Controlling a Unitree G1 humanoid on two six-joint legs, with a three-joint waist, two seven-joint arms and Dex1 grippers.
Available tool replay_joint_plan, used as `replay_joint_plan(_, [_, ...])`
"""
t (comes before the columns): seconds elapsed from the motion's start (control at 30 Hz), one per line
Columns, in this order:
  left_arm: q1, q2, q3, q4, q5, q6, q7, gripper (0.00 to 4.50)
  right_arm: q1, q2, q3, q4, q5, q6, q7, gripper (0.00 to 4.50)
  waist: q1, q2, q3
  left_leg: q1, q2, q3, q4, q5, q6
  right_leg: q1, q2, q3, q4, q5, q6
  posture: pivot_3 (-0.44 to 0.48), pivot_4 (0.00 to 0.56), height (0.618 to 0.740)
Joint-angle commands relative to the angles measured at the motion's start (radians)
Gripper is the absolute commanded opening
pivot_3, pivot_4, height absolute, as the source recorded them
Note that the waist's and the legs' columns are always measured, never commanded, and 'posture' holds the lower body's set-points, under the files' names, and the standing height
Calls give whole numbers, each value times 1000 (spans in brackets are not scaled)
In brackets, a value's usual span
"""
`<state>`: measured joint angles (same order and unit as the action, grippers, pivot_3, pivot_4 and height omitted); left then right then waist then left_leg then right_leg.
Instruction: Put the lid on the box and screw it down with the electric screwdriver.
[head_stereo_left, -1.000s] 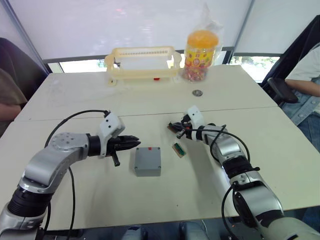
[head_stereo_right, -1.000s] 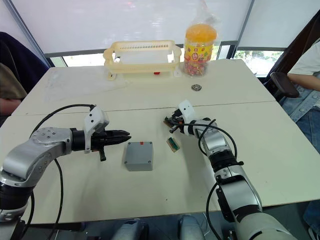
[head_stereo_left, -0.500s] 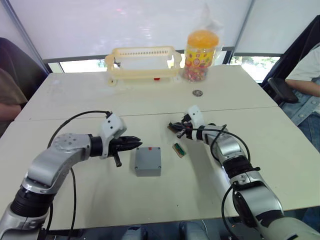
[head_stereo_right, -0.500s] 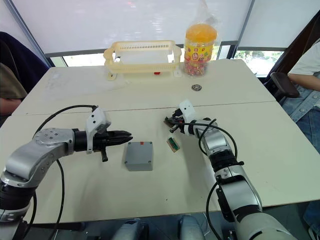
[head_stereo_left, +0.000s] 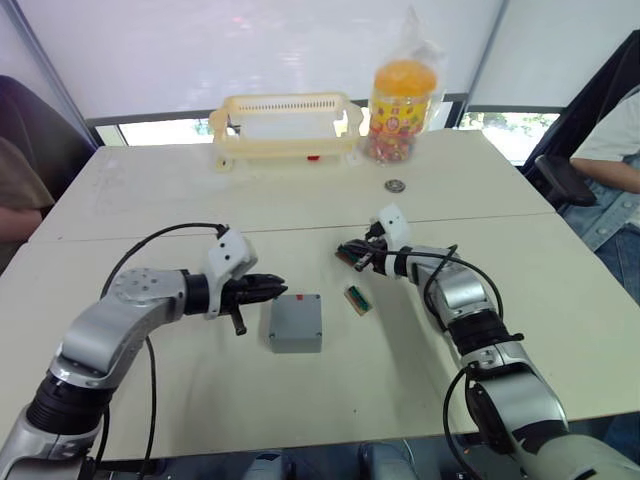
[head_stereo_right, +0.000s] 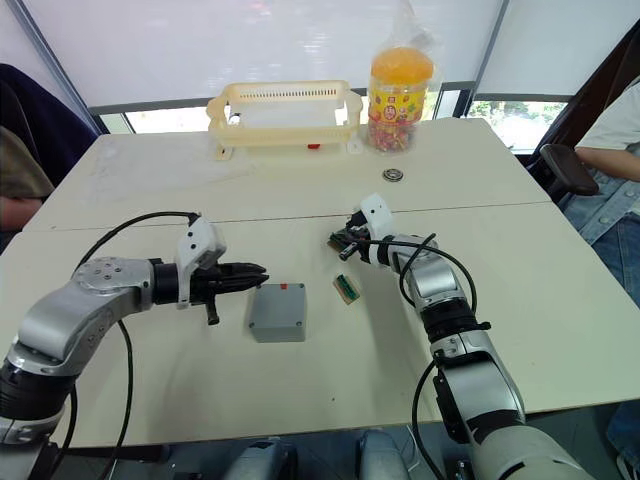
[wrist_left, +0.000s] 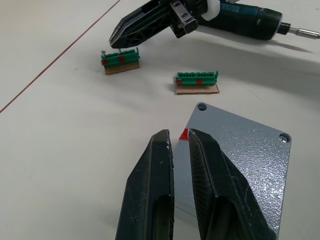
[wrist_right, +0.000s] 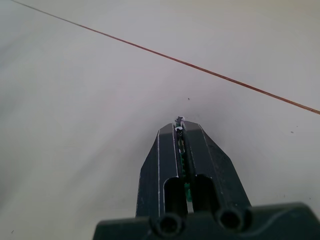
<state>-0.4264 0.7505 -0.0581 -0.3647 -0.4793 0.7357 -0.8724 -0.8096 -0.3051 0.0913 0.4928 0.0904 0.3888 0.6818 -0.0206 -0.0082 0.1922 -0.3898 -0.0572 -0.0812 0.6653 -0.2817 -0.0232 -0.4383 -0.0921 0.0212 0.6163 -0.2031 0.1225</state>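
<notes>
**Lid on box, mid-table**

We see flat square grey plastic lid (wrist_left: 240, 150) atop small square grey plastic box (head_stereo_left: 295, 343), centre of pale table (head_stereo_left: 330, 400). L claw (head_stereo_left: 275, 287) just beside box, near-closed, empty. R claw (head_stereo_left: 344, 253) well apart, clamped on small screw just above green strip (wrist_right: 186, 172).

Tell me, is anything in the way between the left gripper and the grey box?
No, nothing visible. The left gripper points at the box with just bare table between them. A small green part lies past the box.
</notes>
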Motion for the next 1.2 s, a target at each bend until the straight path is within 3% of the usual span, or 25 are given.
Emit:
replay_joint_plan(0.03, [2, 8, 10, -22, 0, -17, -9, 560, -1, -32, -50, -164, 51, 38, 13, 51, 1, 0, 0, 0, 0, 0, 0, 0, 0, 0, 0, 0, 0, 0, 0, 0, 150, 740])
replay_joint_plan(0.23, [3, 31, -2, -26, -7, -15, -55, 560, 130, -123, -45, -599, 208, 197, 145, 51, 4, 0, 0, -1, 0, -1, 0, 0, 0, 0, 0, 0, 0, 0, 0, 0, 150, 740])
replay_joint_plan(0.43, [9, 68, -22, -33, 8, -28, -111, 560, 263, -143, 15, -804, 263, 271, 153, 51, 2, 0, 0, -1, 1, 0, 0, 0, 0, 0, 0, 0, 1, 0, 0, 0, 150, 740])
replay_joint_plan(0.73, [65, 158, 21, -90, -12, -14, -160, 560, 317, -115, 108, -817, 227, 236, 105, 51, 5, 0, 0, -1, 1, 0, 0, 0, 0, 0, 0, 0, 0, 0, 0, 0, 150, 740])
replay_joint_plan(1.2, [81, 161, 46, -114, -33, 13, -119, 560, 316, -125, 150, -748, 198, 188, 119, 51, 5, 0, 0, -1, 1, 0, 0, 0, 0, 0, 0, 0, 0, 0, 0, 0, 150, 740])
